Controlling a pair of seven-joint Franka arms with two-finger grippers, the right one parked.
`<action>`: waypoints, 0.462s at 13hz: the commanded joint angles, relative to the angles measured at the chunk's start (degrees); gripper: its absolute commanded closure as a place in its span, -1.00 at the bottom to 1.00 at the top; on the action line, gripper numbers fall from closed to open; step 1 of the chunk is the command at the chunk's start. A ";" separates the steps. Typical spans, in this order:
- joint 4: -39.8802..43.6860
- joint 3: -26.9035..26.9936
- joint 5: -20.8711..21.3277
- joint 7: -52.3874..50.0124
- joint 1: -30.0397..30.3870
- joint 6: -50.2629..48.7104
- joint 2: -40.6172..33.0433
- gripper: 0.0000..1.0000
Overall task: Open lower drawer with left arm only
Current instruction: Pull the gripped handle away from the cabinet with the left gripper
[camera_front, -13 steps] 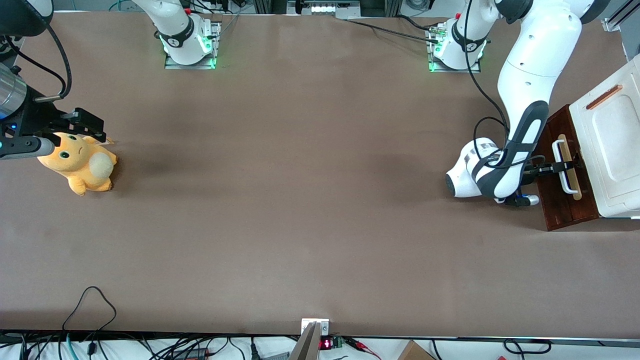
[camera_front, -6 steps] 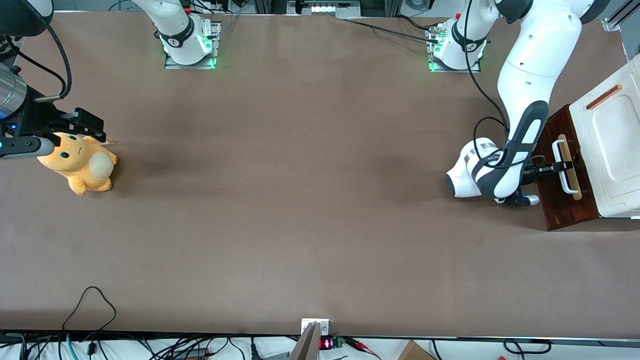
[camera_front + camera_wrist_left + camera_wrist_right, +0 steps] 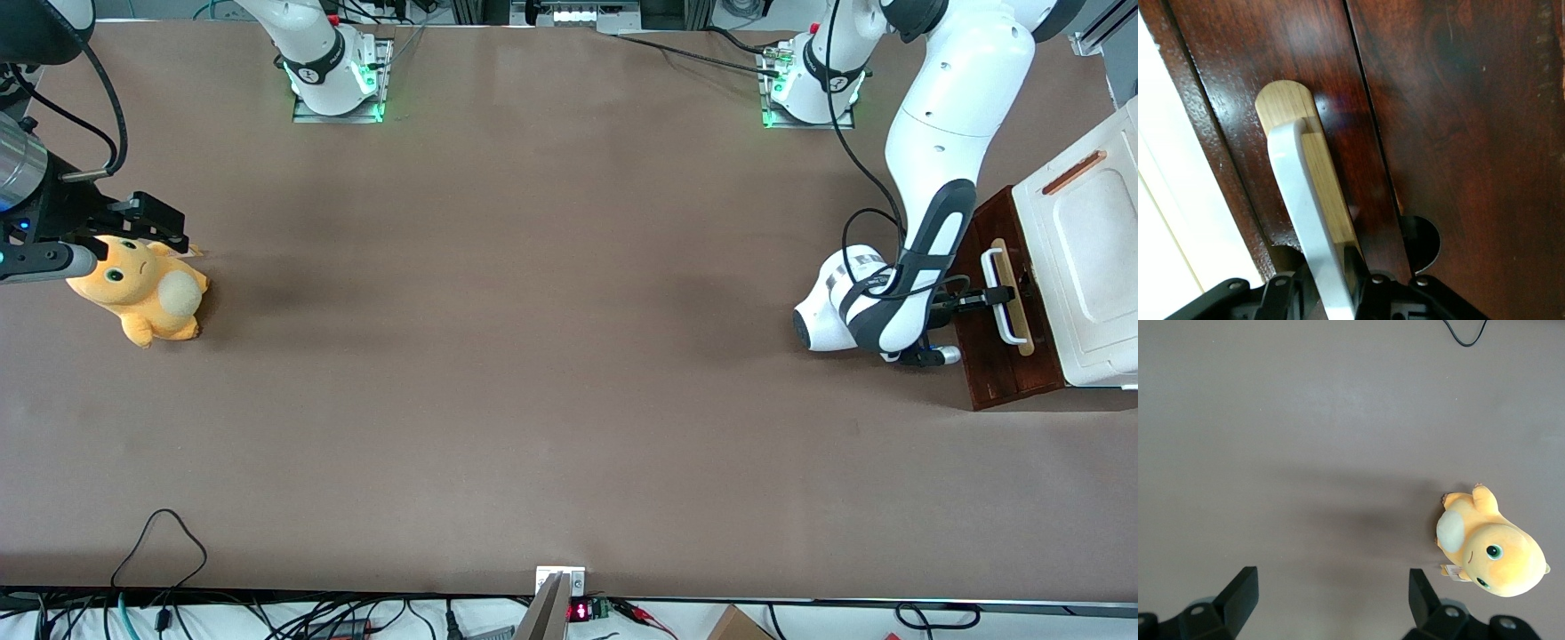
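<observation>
My tool grips, it seems, the white bar handle of the lower drawer; drawer front barely out.

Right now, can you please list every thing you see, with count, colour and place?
lower drawer: one, dark red-brown, at the working arm's end of the table.
white bar handle: one, white, on a pale wood strip on the drawer front.
white cabinet top: one, white with an orange-brown slot, above the drawer.
plush toy: one, orange, toward the parked arm's end.
table: one, brown.
left arm: one, white.
pincer: one, black, around the handle.
</observation>
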 commanded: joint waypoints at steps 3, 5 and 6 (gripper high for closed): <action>-0.13 -0.42 0.66 0.55 0.32 -0.49 -0.17 0.63; -0.13 -0.42 0.49 0.47 -0.03 -0.67 -0.26 0.64; -0.13 -0.51 0.48 0.47 -0.21 -0.67 -0.35 0.65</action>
